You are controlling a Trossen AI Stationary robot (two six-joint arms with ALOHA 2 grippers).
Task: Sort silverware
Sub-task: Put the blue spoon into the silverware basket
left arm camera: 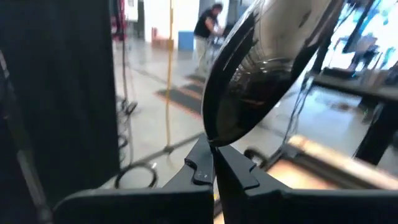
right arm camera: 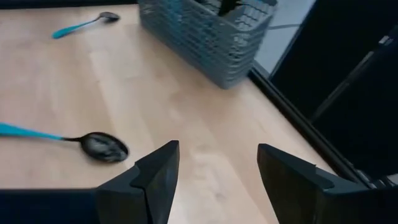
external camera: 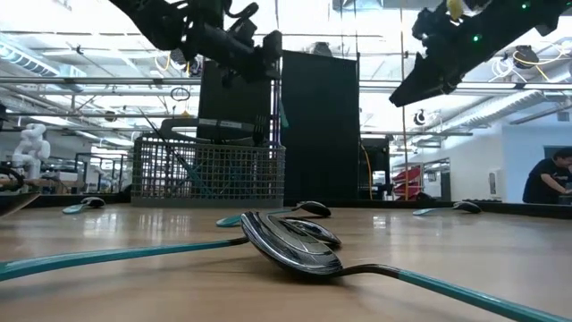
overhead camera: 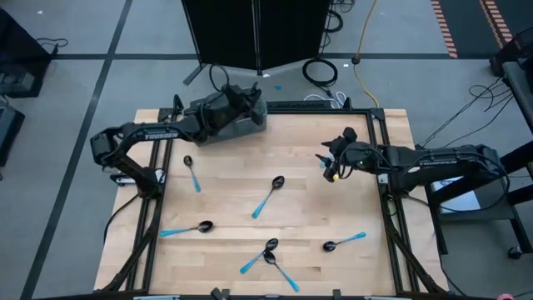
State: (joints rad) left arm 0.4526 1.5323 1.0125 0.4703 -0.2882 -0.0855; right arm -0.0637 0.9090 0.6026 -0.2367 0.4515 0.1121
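Several spoons with light-blue handles and dark bowls lie flat on the wooden table: one (overhead camera: 191, 173) at the left, one (overhead camera: 268, 196) in the middle, one (overhead camera: 185, 229) near left, two crossed (overhead camera: 268, 257) near the front and one (overhead camera: 344, 242) near right. My left gripper (overhead camera: 250, 107) is over the grey mesh basket (overhead camera: 237, 125) at the far edge, shut on a spoon (left arm camera: 249, 81). My right gripper (overhead camera: 327, 160) hovers open above the table's right half, touching nothing; in its wrist view its fingers (right arm camera: 217, 168) frame bare wood. My left gripper pinches the spoon between its two fingers (left arm camera: 205, 168) at the neck just below the bowl (left arm camera: 217, 140). The dark bowl stands out past the fingertips, lifted clear. The handle is hidden behind the fingers.
The basket (external camera: 210, 170) stands at the table's far edge, left of centre, with a black panel (external camera: 322, 125) behind it. A black frame rail (overhead camera: 385, 150) runs along the table's right side. A person (external camera: 545, 179) is far off in the room.
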